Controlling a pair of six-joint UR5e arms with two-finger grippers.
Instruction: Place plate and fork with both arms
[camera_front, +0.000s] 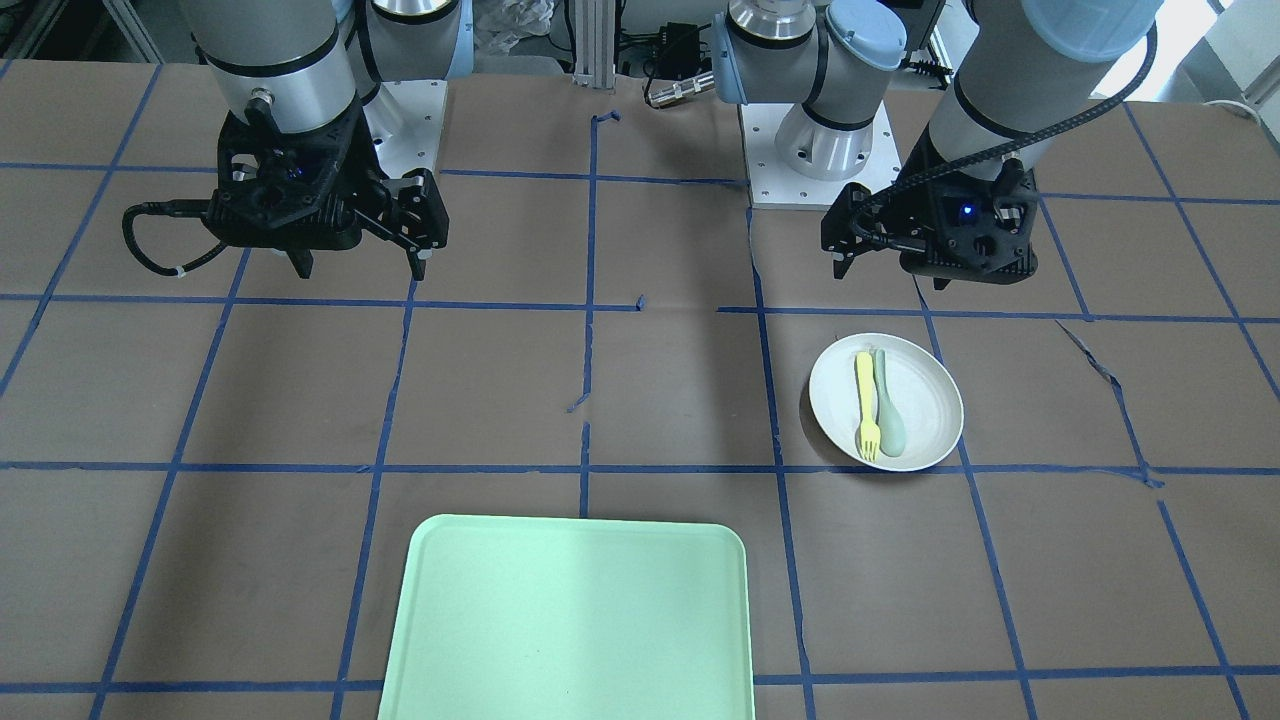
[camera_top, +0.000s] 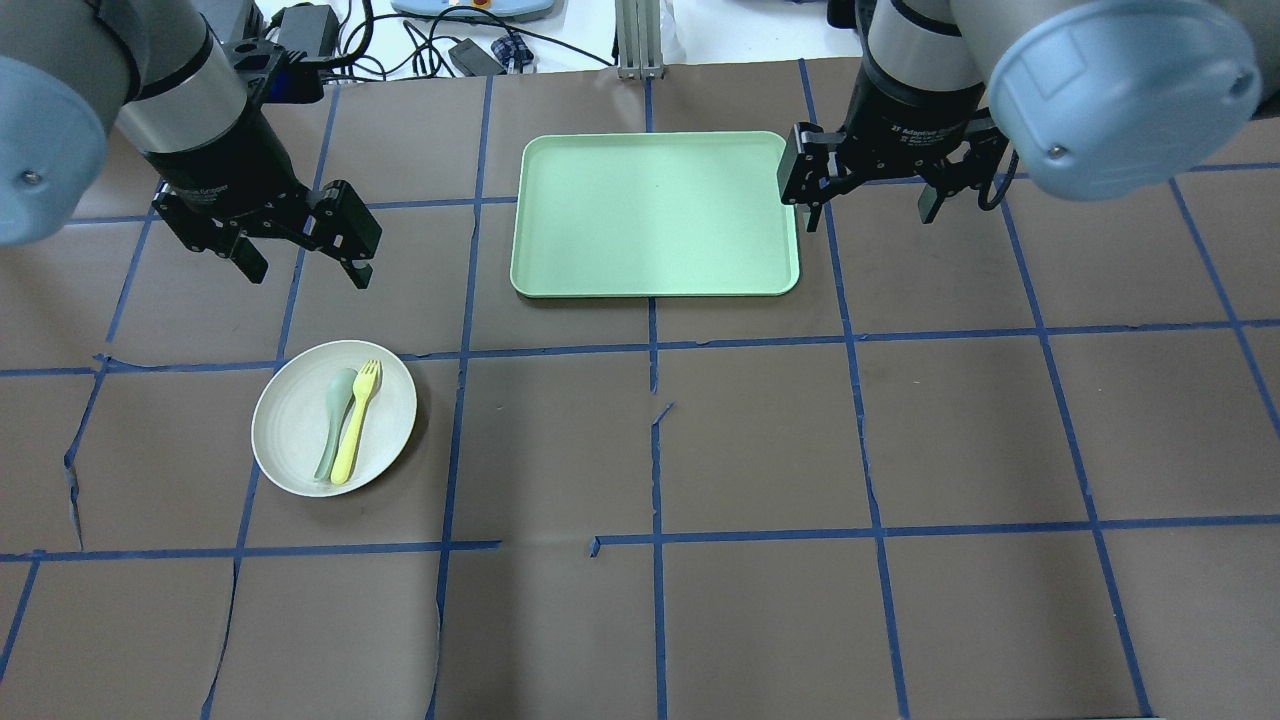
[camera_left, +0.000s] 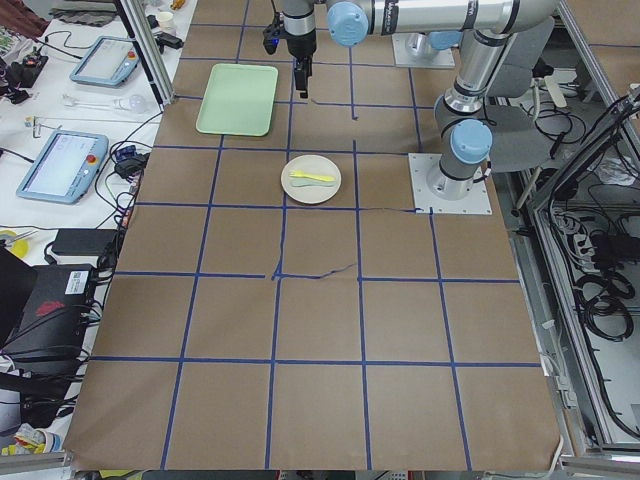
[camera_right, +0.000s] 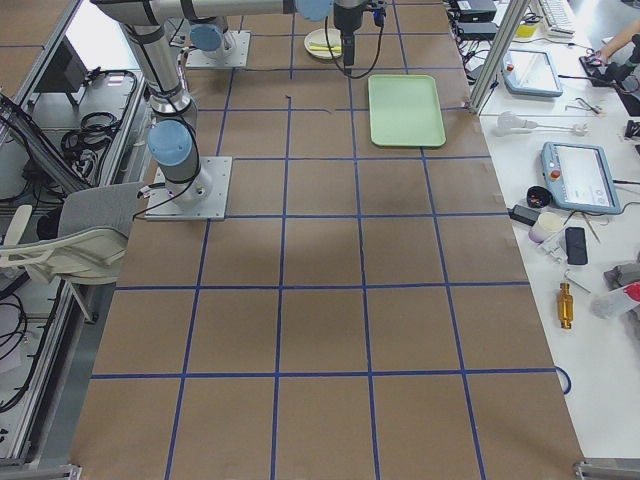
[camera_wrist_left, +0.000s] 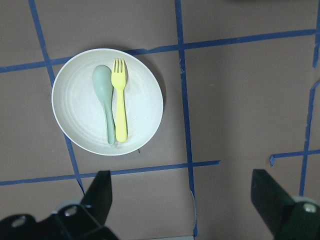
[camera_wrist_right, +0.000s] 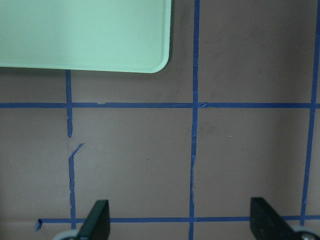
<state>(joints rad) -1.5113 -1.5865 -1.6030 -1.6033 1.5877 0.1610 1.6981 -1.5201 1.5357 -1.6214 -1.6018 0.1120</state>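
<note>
The off-white plate (camera_top: 290, 425) sits on the table at my left, with the yellow fork (camera_top: 355, 420) lying in it beside a grey-green spoon (camera_top: 335, 410). The front view shows the plate (camera_front: 930, 400) and the fork (camera_front: 865, 405) too. My left gripper (camera_top: 308, 272) hovers open and empty a little beyond the plate. Its wrist view looks down on the plate (camera_wrist_left: 80, 115) and the fork (camera_wrist_left: 119, 105), with the open gripper (camera_wrist_left: 185, 200) near the bottom edge. My right gripper (camera_top: 870, 215) is open and empty, above the table beside the tray's right edge.
A pale green rectangular tray (camera_top: 655, 215) lies at the far middle of the table; its corner shows in the right wrist view (camera_wrist_right: 85, 30). Blue tape lines grid the brown paper table cover. Cables and devices lie beyond the far edge.
</note>
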